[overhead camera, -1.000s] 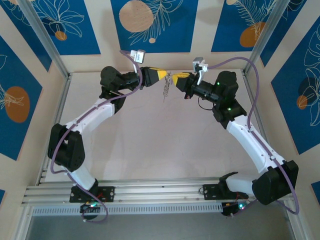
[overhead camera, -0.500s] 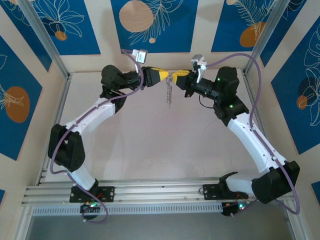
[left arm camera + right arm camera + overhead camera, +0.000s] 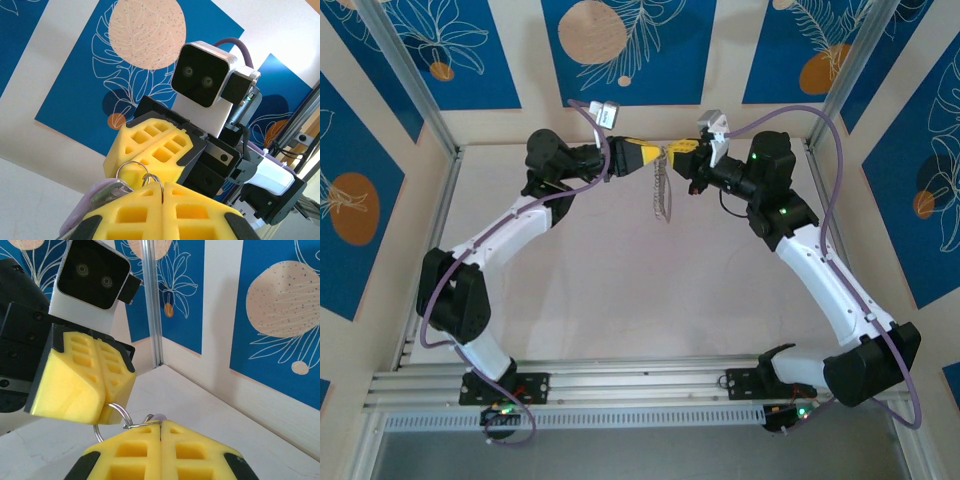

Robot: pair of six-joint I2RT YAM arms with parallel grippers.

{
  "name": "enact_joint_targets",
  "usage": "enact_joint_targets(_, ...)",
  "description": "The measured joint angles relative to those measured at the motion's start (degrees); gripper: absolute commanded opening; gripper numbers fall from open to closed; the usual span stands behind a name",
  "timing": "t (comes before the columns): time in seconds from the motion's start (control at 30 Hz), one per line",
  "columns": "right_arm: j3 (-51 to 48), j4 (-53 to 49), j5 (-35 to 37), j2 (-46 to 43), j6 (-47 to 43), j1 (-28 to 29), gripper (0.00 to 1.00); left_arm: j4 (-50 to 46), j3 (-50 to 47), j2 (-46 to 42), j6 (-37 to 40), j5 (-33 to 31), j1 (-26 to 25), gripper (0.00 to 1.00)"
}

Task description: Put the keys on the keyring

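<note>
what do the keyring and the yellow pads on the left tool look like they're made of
The keyring: probably polished metal. It is a thin silvery wire loop with bright glints. The yellow pads on the left tool: likely soft foam or rubber, matte, with moulded rectangular pockets and no shine.

Bright, even, diffuse light; faint soft shadows on the desk (image 3: 650, 290) beneath the jaws; all views sharp.

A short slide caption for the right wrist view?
Left gripper and right gripper, both shut, pinch the thin wire keyring together.
</note>
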Motion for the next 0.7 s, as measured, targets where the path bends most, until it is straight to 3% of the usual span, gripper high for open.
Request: enact_joint_targets(0.7,-2.54,0.42,-0.94,-2.75,2.21,-2.38,0.0,-1.84,0.39,0.0,1.53,1.09,-0.98,0.0)
